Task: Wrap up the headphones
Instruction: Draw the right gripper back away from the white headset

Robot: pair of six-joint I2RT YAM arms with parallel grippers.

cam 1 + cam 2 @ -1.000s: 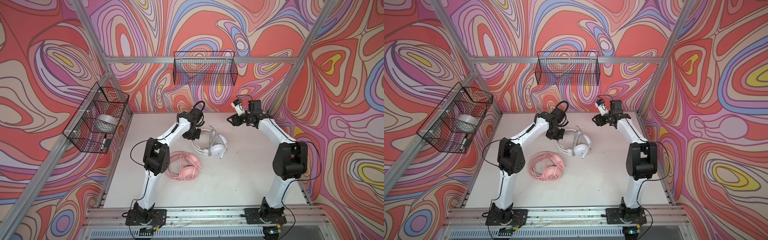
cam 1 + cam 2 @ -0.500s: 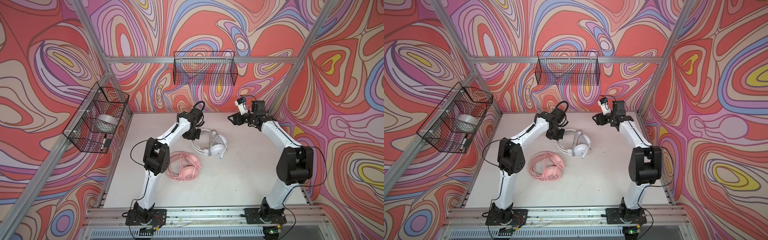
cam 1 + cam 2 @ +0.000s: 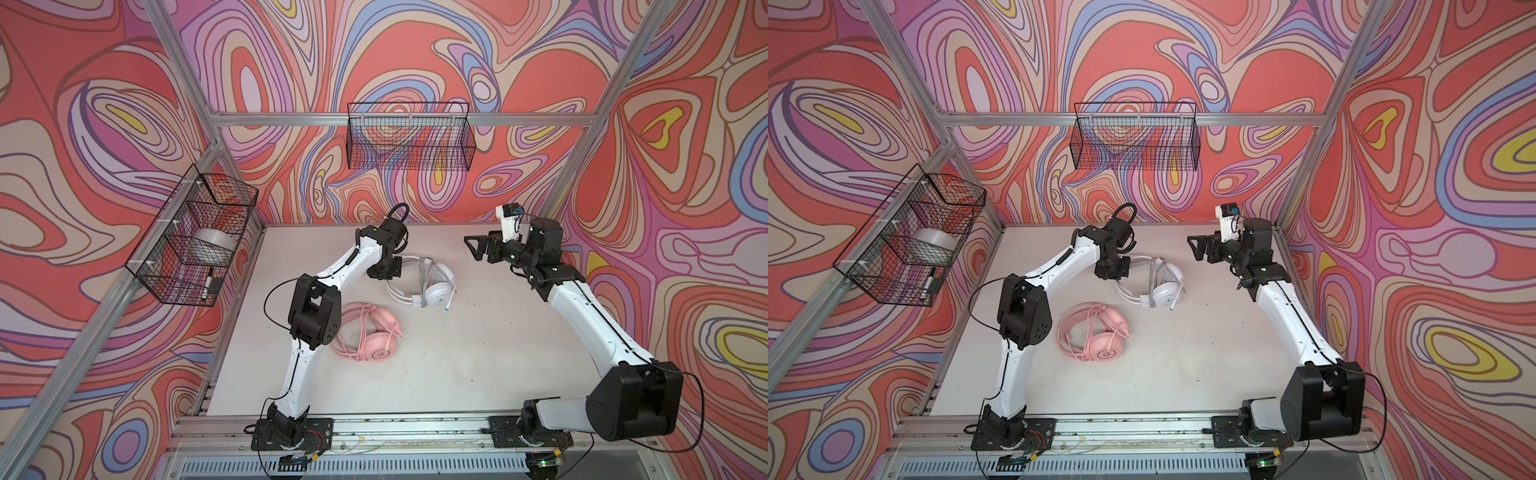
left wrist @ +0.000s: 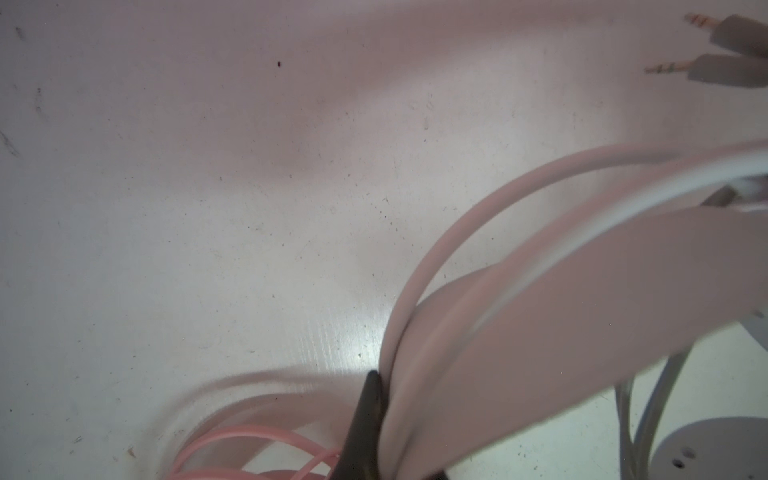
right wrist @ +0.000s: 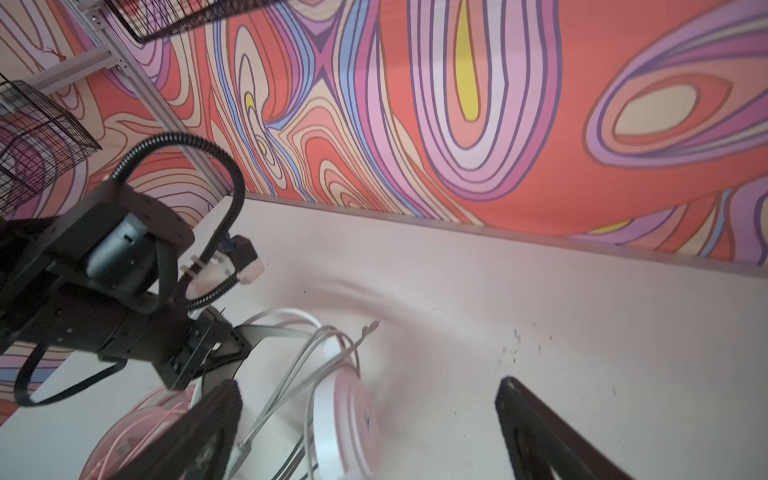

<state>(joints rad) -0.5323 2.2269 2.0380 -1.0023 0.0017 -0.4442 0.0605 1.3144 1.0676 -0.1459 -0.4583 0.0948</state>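
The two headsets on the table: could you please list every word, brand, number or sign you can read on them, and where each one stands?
No readable words or numbers on either.
On the pink headset: a round emblem on the earcup, too small to read.
On the white headset: a small angular mark on the earcup, too blurred to read, even in the right wrist view.

Right end effector [image 5: 365,384], jaws spread wide and empty, faces the white headphones [image 5: 345,419] on the worktop [image 5: 540,291]; left end effector [image 5: 239,343] clamps their headband.

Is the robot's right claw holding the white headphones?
No, the right gripper hangs open in the air, apart from the white headphones.
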